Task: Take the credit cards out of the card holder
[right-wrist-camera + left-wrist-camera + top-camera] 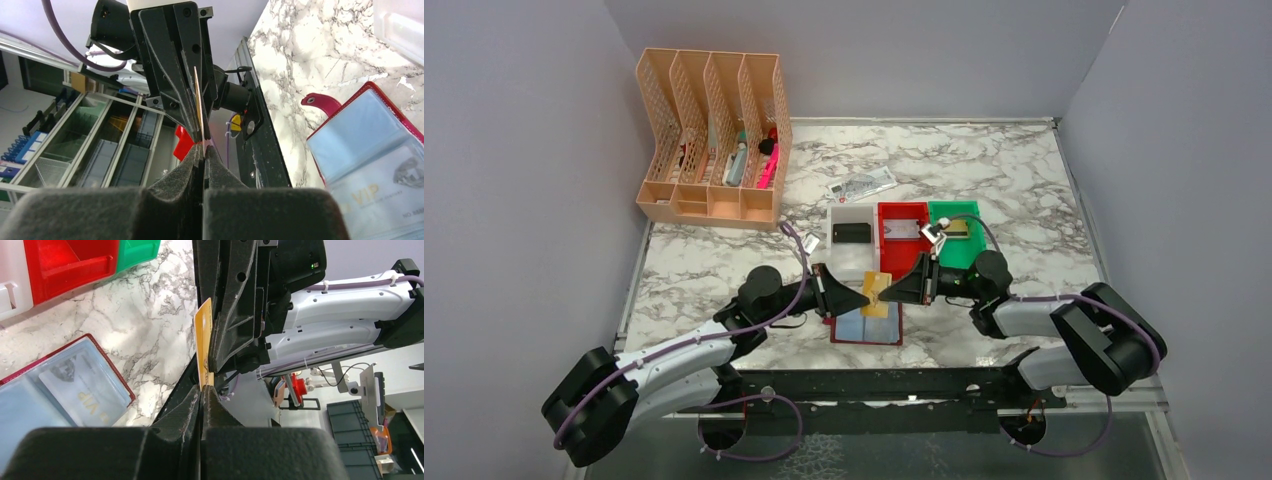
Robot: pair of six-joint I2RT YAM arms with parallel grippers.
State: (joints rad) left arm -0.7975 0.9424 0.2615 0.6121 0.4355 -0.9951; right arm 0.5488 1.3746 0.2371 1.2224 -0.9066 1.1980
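A gold-orange credit card (pixel 877 294) is held above the open maroon card holder (pixel 867 327), pinched from both sides. My left gripper (pixel 864 298) is shut on its left edge and my right gripper (pixel 887 292) is shut on its right edge. In the left wrist view the card (pixel 203 345) stands edge-up between my left gripper (pixel 202 390) and the right one's fingers (pixel 232 315). In the right wrist view the card (pixel 198 102) shows edge-on above my right gripper (pixel 204 148). The card holder (pixel 107 365) (pixel 372 95) still holds a pale card in a bluish sleeve.
A white bin (pixel 852 252) with a black card, a red bin (pixel 902 245) with a pale card and a green bin (pixel 954 252) with a card stand just behind. A white printed tag (pixel 861 185) lies farther back. A peach desk organiser (pixel 714 140) fills the back left.
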